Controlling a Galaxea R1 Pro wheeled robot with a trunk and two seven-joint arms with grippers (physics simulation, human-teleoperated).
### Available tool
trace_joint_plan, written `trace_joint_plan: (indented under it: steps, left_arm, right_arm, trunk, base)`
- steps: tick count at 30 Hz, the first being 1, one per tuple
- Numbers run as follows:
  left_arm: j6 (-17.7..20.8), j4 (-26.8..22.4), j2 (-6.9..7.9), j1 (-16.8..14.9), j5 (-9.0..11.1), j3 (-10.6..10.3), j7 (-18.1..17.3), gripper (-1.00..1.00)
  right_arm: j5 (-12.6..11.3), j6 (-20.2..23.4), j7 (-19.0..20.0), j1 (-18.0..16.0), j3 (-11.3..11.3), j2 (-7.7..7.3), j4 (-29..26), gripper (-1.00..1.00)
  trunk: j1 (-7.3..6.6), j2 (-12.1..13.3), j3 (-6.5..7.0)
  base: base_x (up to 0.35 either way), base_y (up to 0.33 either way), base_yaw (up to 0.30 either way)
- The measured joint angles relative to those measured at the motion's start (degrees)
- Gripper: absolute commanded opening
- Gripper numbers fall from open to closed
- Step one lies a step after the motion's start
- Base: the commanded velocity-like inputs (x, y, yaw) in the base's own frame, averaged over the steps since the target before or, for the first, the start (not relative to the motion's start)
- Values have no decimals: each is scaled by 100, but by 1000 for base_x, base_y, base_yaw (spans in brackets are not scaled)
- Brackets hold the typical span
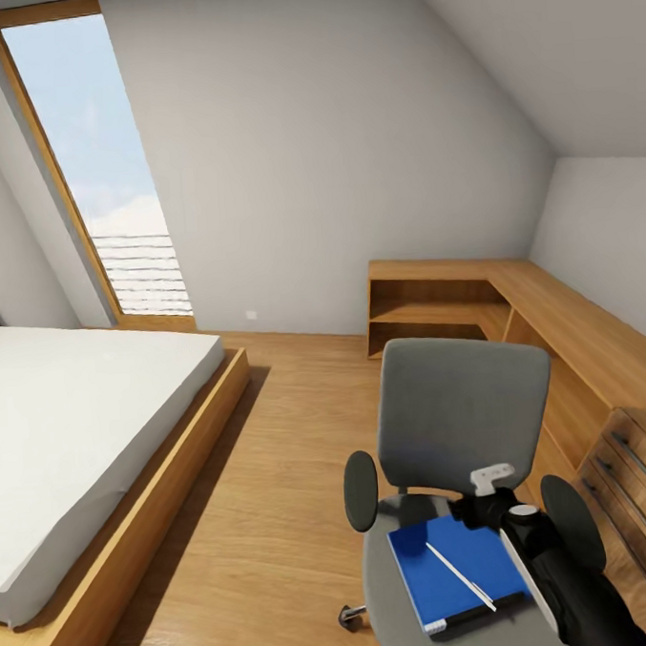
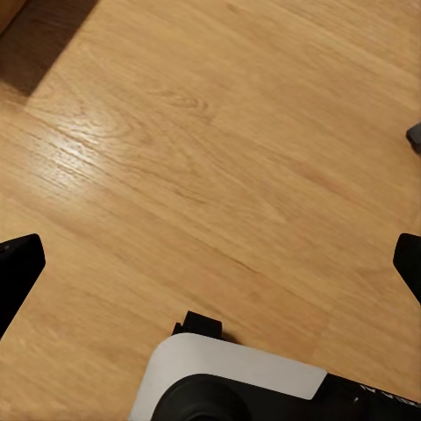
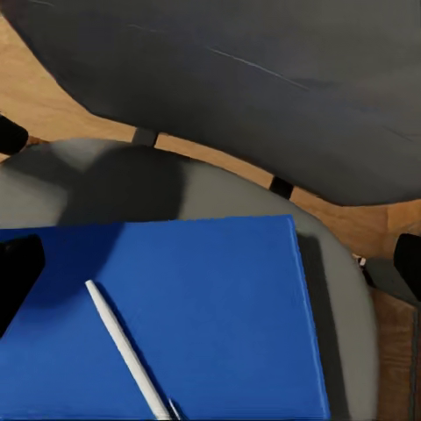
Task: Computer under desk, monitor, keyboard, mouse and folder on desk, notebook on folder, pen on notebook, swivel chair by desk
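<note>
A bedroom with a warm plank wooden floor (image 1: 266, 479), a white-sheeted bed on a wooden frame (image 1: 72, 443) and a low wooden corner shelf unit (image 1: 513, 302) under a sloping ceiling is the setting. The right gripper (image 3: 210, 272) hangs with its dark fingers spread wide, holding nothing, directly above the flat bright blue rectangular folder (image 3: 202, 316), which lies on the grey upholstered seat of the swivel chair (image 1: 462, 401). A thin white stick-like pen (image 3: 127, 351) rests loose on the folder just below the gripper, and a dark strip along the folder's near edge in the head view may be the notebook. The folder looks light, stiff and smooth, so it may slide; an edge overhanging the soft seat seems the best hold, and the pen would likely roll off if tilted. The left gripper (image 2: 210, 254), also spread and empty, faces bare floor.
</note>
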Motion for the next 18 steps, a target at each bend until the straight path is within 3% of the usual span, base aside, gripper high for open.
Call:
trace_joint_plan:
  steps: [4,7,11,13,18]
  left_arm:
    - [0,0,-1,0,0,0,0,100]
    - [2,0,0,0,0,0,0,100]
    - [1,0,1,0,0,0,0,100]
    - [1,0,3,0,-3,0,0,100]
    - [0,-6,9,0,-8,1,0,100]
  right_arm:
    - [20,116,500,1,164,-132,-1,100]
    - [106,180,884,2,429,-264,2,100]
    - [185,215,1195,2,620,-377,57,100]
    - [206,218,1319,3,692,-396,123,100]
    - [295,223,1733,-1,1129,-434,266,100]
  trunk:
    - [0,0,0]
    - [0,0,0]
    - [0,0,0]
    - [0,0,0]
    - [0,0,0]
  base:
    - [0,0,0]
    - [0,0,0]
    - [0,0,0]
    - [0,0,0]
    - [0,0,0]
